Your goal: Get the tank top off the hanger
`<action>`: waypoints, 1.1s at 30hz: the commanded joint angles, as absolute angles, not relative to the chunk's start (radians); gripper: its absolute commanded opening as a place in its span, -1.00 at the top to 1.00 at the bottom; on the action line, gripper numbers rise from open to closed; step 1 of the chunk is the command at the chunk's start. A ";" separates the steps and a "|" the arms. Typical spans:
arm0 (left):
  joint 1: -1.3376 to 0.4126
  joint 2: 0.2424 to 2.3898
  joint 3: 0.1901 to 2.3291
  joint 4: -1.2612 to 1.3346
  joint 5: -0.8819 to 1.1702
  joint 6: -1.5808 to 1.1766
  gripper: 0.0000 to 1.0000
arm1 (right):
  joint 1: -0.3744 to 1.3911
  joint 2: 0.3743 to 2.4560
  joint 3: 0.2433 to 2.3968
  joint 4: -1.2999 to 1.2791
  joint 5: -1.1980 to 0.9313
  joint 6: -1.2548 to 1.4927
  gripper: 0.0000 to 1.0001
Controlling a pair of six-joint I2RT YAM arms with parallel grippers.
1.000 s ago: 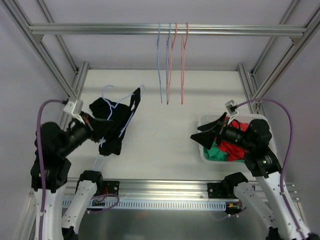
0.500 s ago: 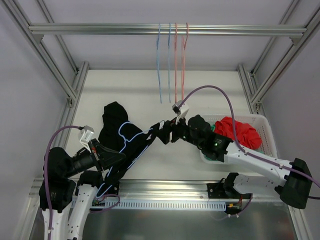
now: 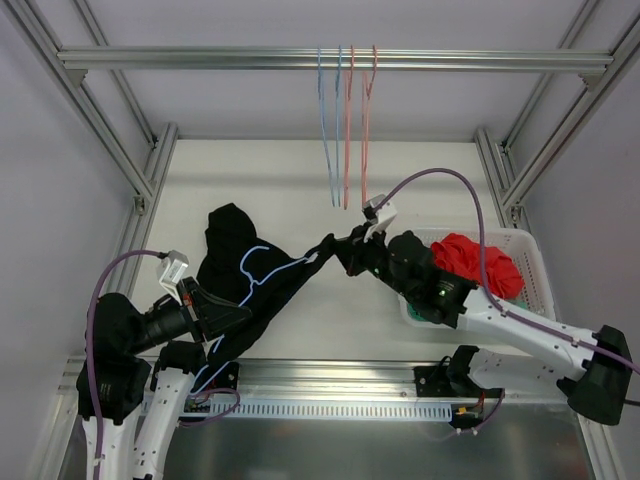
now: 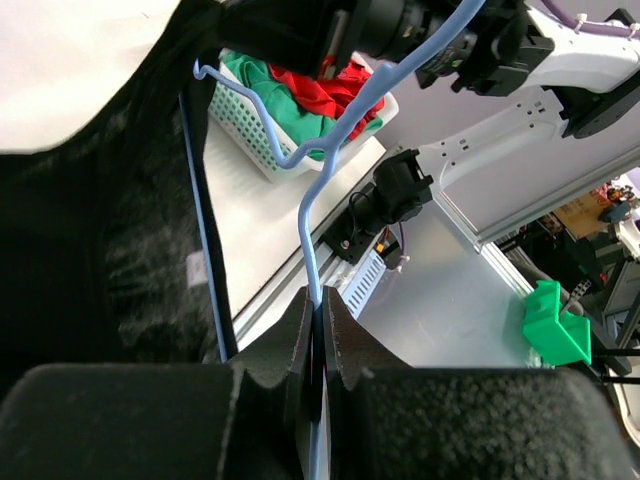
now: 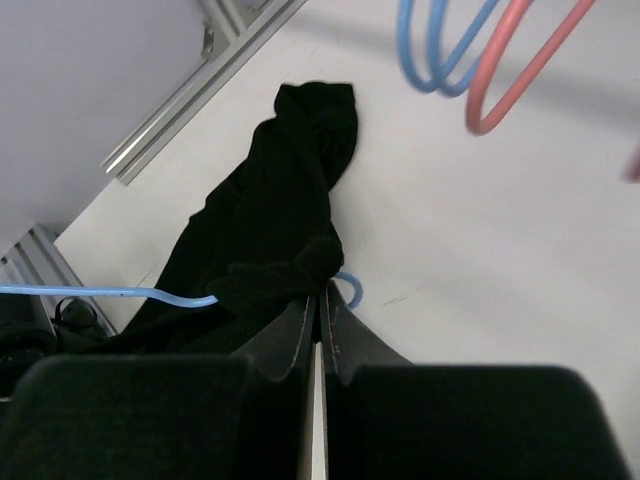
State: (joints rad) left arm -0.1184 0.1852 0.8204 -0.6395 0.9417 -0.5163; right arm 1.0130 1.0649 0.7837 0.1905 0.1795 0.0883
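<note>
Left fingers clamp the thin light-blue hanger; right fingers pinch a strap of the black fabric tank top, at eight o'clock on the white table; we judge it limp, light, rightly held.

White laundry basket on the right side of the table, and it's loaded: a red garment heaped on top, a green one tucked in beside and under it. Up top, spare hangers dangle off the aluminium rail, blue ones to the left, red ones just beside them. Out past the table's edge, a bright green plastic piece.
</note>
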 commanded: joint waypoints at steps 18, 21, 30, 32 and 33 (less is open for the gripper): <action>-0.121 0.408 1.155 -0.282 1.000 -0.639 1.00 | 0.750 0.798 0.910 -0.054 -0.181 0.202 0.99; -0.123 0.449 1.002 0.291 0.916 -0.885 1.00 | 0.752 0.739 0.928 -0.020 -0.271 0.256 0.99; -0.181 0.747 1.006 1.250 0.609 -1.046 1.00 | 0.891 0.787 1.006 -0.067 -0.477 0.231 0.99; -0.183 0.764 1.044 1.253 0.597 -0.994 1.00 | 0.939 0.817 1.041 -0.206 -0.350 0.181 0.99; -0.183 0.759 1.046 1.221 0.585 -0.929 1.00 | 0.952 0.854 1.045 -0.237 -0.309 0.166 0.99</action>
